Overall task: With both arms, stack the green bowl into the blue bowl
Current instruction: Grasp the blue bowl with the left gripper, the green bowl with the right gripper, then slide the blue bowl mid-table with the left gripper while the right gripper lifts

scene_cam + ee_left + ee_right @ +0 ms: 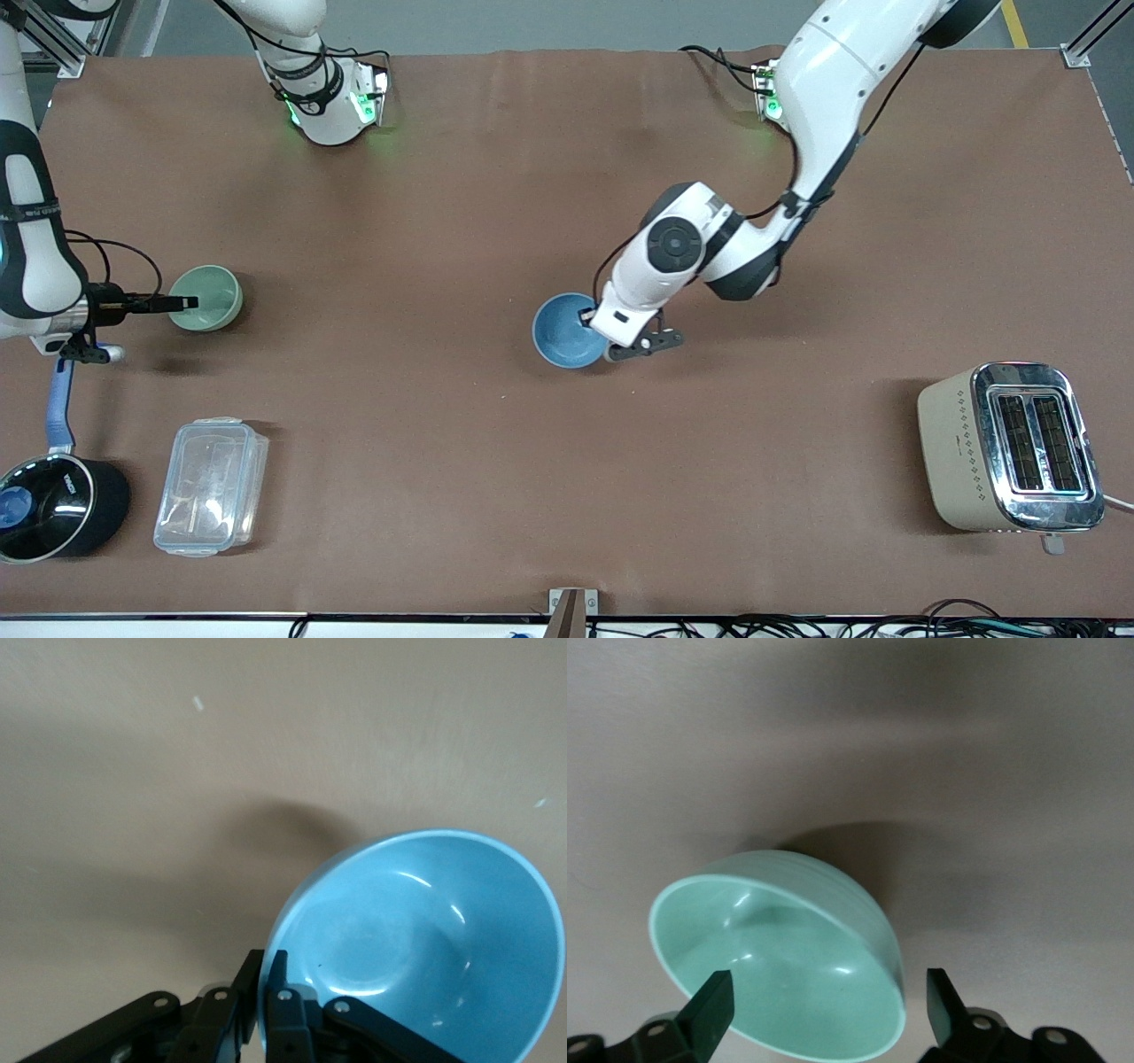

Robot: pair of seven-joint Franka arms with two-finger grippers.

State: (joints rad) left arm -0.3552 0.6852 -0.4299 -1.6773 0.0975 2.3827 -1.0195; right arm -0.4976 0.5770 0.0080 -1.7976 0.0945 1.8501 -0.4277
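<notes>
Holding the blue bowl (565,331) by its rim mid-table, the left gripper (264,992) is pinched tight, while at nine o'clock the right gripper (830,1003) gapes wide around the green bowl (206,298), so stacking hasn't happened.

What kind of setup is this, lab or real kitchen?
Likely a lab test bench, not a kitchen: two arms mounted on a brown-covered table, aluminium framing at the corners, loose cables along the near edge. Kitchen props only: toaster, saucepan, clear container.
</notes>
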